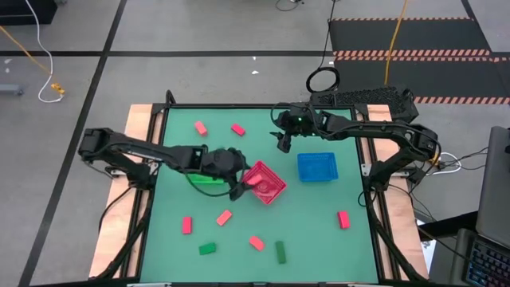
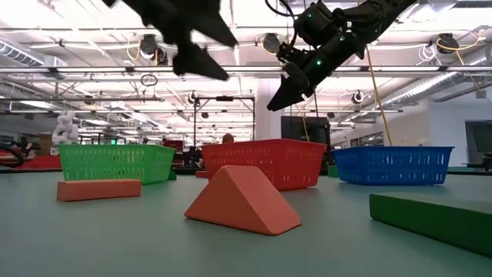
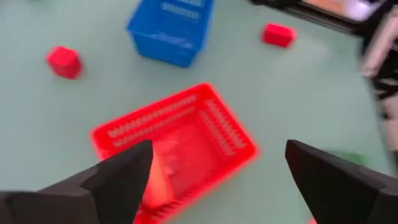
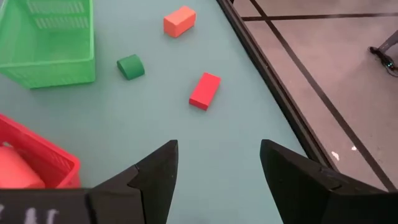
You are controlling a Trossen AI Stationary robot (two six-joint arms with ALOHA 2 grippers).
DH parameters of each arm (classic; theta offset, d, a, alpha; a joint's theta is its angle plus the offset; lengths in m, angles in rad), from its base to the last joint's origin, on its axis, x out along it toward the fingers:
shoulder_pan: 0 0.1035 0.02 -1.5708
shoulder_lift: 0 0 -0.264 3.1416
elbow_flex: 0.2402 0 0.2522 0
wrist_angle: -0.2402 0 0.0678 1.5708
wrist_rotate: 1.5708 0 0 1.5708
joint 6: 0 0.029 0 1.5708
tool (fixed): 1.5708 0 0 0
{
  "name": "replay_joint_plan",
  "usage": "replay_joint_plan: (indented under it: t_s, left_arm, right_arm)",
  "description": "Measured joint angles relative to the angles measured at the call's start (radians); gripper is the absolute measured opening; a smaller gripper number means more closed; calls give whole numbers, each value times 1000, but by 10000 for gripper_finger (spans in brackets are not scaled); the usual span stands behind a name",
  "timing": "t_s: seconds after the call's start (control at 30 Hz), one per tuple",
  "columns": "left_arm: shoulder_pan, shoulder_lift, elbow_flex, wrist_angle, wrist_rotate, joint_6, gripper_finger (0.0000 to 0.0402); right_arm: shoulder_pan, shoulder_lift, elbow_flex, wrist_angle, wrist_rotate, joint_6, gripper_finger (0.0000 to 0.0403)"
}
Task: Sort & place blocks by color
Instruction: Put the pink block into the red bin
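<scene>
High view: you are looking down on the left gripper hanging at the red basket, which is sitting askew mid-table; the right gripper is hovering over bare mat behind the blue basket. Blocks are lying scattered: two red ones near the far edge, green bars and more red ones toward the near edge, with open mat between them.
Low view: a salmon wedge block is resting in front of the mesh-walled red basket, a flat bar beside the green basket.
Left wrist view: you are seeing the fingers spread wide over the red basket, a pale block lying inside it.
Right wrist view: the fingers are standing apart, holding nothing, over clear mat near the table's black rim; a red brick and a rounded green block are lying ahead.
</scene>
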Motion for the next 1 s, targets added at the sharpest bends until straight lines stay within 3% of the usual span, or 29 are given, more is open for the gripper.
replay_joint_plan:
  t_s: [0.2,0.5,0.67,0.77,1.0]
  left_arm:
    - [-163,-41,51,-223,-41,-198,321]
    - [-336,51,57,-228,-174,-485,291]
    - [-378,134,55,-332,-249,-663,289]
    - [-390,188,55,-399,-247,-750,289]
    - [-395,312,58,-386,-207,-823,289]
  right_arm:
    - [0,0,0,5,0,-5,222]
    - [2,0,0,-7,-80,13,222]
    - [2,0,0,11,-82,30,222]
    - [2,-4,0,4,-82,61,222]
    - [15,-11,0,-58,-83,130,222]
